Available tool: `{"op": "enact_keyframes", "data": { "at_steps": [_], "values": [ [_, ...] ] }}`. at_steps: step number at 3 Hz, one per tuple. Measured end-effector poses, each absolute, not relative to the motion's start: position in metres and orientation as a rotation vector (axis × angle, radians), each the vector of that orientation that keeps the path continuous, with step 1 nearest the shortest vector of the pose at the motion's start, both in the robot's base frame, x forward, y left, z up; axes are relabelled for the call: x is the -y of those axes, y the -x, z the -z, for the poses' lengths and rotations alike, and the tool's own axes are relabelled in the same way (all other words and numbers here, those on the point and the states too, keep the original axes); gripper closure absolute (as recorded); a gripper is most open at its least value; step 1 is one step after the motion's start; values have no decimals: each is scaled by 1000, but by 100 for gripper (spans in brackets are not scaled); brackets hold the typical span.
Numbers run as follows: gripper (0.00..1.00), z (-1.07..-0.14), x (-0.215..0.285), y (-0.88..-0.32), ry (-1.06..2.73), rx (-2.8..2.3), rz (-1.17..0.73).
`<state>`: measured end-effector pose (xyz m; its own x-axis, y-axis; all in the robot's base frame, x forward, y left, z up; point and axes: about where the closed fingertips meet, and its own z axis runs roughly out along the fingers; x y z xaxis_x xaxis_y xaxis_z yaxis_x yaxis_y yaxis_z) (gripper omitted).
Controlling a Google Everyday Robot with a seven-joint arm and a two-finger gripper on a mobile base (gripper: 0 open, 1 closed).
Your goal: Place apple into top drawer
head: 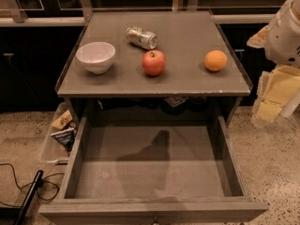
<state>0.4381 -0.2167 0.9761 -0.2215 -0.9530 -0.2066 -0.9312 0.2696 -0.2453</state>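
Note:
The red apple [153, 62] with a short dark stem stands upright at the middle of the grey cabinet top [187, 32]. The top drawer [93, 172] is pulled fully out below the top, a wide shallow grey-brown box, and nothing lies in it. A shadow falls on its bottom. A white part of my arm [285, 32] shows at the right edge, to the right of the cabinet. My gripper is in view too.
On the top also stand a white bowl [96, 56] at the left, a tipped drink can [141, 37] behind the apple and an orange [215, 60] at the right. A clear bin of snack bags [61, 132] and a black cable [28, 196] lie on the floor at the left. The pale yellow fingers of my gripper show at the right.

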Motion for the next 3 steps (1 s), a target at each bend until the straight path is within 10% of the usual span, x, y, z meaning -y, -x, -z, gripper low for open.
{"op": "enact_keyframes", "data": {
  "at_steps": [3],
  "values": [
    [0, -983, 194, -481, 1738, -2077, 122]
  ]
}}
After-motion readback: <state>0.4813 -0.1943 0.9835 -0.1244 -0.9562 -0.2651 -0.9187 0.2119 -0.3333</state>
